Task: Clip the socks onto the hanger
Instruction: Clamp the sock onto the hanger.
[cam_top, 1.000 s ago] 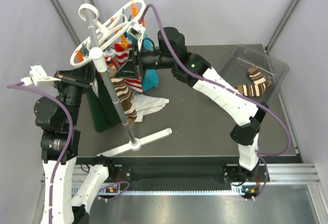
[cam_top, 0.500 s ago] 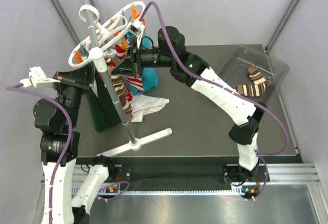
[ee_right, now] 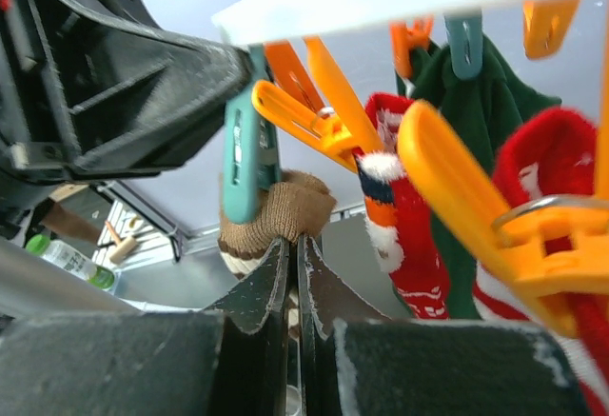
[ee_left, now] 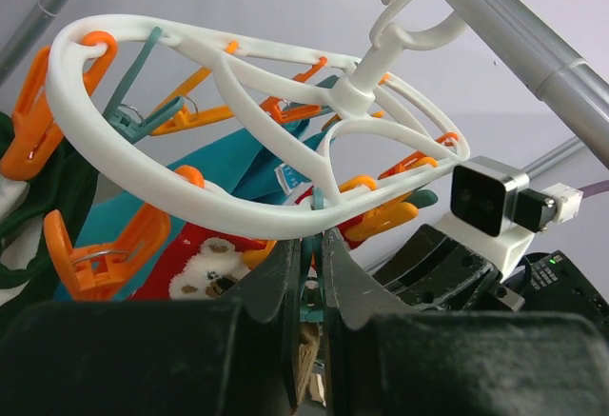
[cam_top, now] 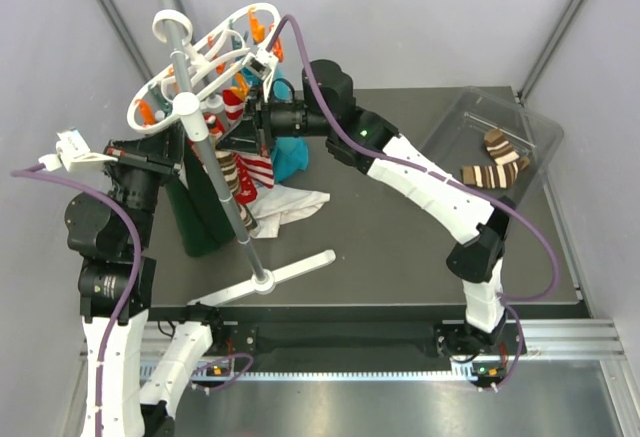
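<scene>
The white hanger (cam_top: 200, 62) with orange clips hangs atop the grey pole (cam_top: 225, 192); its ring (ee_left: 238, 211) fills the left wrist view. My left gripper (ee_left: 312, 245) is shut on a teal clip (ee_left: 311, 309) under the ring. My right gripper (ee_right: 295, 240) is shut on a brown-and-cream sock (ee_right: 285, 208), whose cuff is pressed up against that teal clip (ee_right: 245, 159). The sock (cam_top: 238, 172) dangles beside the pole, below the right gripper (cam_top: 228, 140). Red-and-white socks (ee_right: 409, 245) hang from orange clips nearby.
A clear bin (cam_top: 535, 122) at the right holds brown striped socks (cam_top: 495, 172). A dark green garment (cam_top: 200, 217), a teal cloth (cam_top: 295, 157) and a white cloth (cam_top: 295, 202) lie near the pole. The pole's white foot (cam_top: 270, 277) sits near the front edge.
My right gripper has moved slightly left with the brown sock. The hanger ring has swung slightly left. The left arm has stayed put.
</scene>
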`<state>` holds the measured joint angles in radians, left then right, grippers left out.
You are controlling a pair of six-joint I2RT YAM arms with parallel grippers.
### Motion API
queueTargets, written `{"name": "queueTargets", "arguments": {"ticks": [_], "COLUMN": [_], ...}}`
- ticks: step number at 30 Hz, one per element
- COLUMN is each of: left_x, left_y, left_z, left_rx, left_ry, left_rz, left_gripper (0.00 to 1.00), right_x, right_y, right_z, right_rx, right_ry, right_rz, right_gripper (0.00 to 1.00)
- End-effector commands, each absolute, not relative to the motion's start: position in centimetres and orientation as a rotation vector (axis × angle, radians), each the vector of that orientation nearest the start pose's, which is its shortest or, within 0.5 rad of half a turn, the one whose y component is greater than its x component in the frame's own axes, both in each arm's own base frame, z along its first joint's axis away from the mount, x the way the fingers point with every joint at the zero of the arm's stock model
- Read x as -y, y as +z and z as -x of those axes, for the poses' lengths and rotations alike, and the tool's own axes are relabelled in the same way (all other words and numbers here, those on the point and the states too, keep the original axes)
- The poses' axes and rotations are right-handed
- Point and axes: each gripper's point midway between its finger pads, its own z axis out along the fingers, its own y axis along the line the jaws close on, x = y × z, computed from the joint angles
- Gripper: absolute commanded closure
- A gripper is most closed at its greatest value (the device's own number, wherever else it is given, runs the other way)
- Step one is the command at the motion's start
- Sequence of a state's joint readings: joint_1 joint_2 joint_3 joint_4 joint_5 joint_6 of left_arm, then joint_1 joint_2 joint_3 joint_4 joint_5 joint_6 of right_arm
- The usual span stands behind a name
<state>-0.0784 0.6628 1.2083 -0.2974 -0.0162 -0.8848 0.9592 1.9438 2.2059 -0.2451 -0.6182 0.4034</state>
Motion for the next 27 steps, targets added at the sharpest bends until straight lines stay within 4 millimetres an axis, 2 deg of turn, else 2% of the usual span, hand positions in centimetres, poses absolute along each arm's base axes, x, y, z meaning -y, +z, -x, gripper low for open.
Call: {"name": "queueTargets", "arguments": {"ticks": [1,16,17,19,20,21,24,27], "left_x": [5.8,5.7,5.7,5.6,5.6,5.5,5.3,5.2], "left_y": [48.8,48.6,48.5,48.5,48.4,48.4,48.5,48.7], "left_z": [-23.1,-22.9,-23.0,-22.8,-22.8,-22.7,-22.4,-22.0], "left_rx": [-1.29,-1.294,-1.299,-1.295,-1.294,-1.288,-1.274,-1.27], "left_ry": [-0.833,-0.82,-0.818,-0.819,-0.819,-0.816,-0.808,-0.795], "left_rz": [0.504,0.502,0.503,0.504,0.506,0.507,0.509,0.493], "left_gripper": [1.0,1.0,0.96,0.81,0.62,0.56,0.43,0.37], "right_x": [-50.7,-51.0,-51.1,-51.2,-51.3,-51.3,-51.6,-51.8], "right_y": [47.3,48.9,48.8,48.8,48.6,48.8,48.8,48.7], "right_z": [-20.9,-21.1,-21.0,-21.0,-21.0,-20.9,-21.0,-21.4], "right_rx": [-1.381,-1.326,-1.326,-1.327,-1.329,-1.326,-1.319,-1.315], "right_ry": [1.5,1.51,1.514,1.517,1.521,1.529,1.542,1.533], "right_rz": [0.985,0.967,0.969,0.967,0.97,0.968,0.964,0.953], "right_gripper": [1.0,1.0,1.0,1.0,1.0,1.0,1.0,1.0]}}
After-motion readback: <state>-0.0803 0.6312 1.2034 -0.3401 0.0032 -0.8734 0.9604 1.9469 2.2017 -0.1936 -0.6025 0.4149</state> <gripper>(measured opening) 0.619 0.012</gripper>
